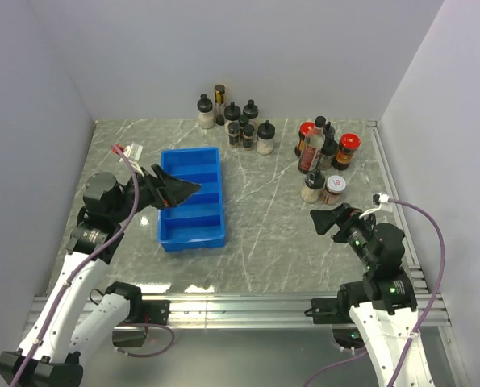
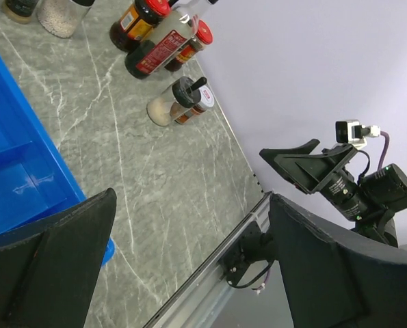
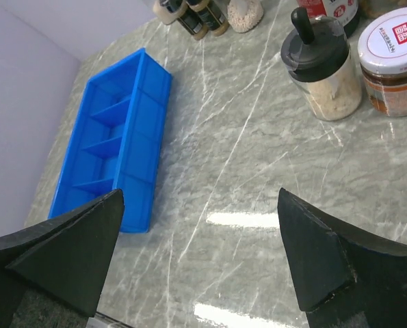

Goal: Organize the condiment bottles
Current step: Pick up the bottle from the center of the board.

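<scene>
The condiment bottles stand in two clusters on the marble table: several black-capped jars at the back centre, and a group with red-capped ones at the right. The nearest two are a black-capped jar of pale powder and a jar with a red-and-white lid; both also show in the left wrist view, the black-capped jar in front. My left gripper hangs open above the blue tray. My right gripper is open and empty, a little in front of the right cluster.
The blue tray has several empty compartments and lies left of centre. Grey walls close off the back and both sides. A metal rail runs along the near edge. In the left wrist view the right arm shows beyond my open left gripper.
</scene>
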`<state>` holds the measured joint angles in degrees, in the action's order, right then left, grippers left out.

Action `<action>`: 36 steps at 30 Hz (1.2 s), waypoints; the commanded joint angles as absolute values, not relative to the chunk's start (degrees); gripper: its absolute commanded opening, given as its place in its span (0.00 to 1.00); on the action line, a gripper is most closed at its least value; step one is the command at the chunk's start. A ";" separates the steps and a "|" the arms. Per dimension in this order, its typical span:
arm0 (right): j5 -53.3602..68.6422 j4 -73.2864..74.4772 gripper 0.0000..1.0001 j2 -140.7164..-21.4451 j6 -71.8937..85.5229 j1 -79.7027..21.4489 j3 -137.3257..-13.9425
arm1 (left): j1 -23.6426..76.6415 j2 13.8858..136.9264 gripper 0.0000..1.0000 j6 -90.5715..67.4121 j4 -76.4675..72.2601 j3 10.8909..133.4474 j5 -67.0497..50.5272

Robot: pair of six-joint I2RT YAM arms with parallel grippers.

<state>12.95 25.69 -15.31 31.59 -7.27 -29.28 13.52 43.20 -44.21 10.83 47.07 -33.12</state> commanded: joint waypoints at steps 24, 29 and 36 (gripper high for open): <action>4.49 36.83 1.00 -0.89 41.13 -7.47 -31.46 | 48.51 91.74 0.96 -5.28 -28.44 60.74 -11.69; 1.23 36.48 1.00 2.11 43.24 -7.56 -31.20 | 48.60 105.01 0.95 -3.43 -44.10 61.43 -15.99; 1.41 37.35 1.00 -1.32 42.01 -7.56 -32.96 | 49.48 118.82 0.96 -4.39 -47.81 73.11 -15.12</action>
<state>2.68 37.63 -0.58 42.39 -7.27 -30.26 48.80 117.60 -5.37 -38.59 67.99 -14.96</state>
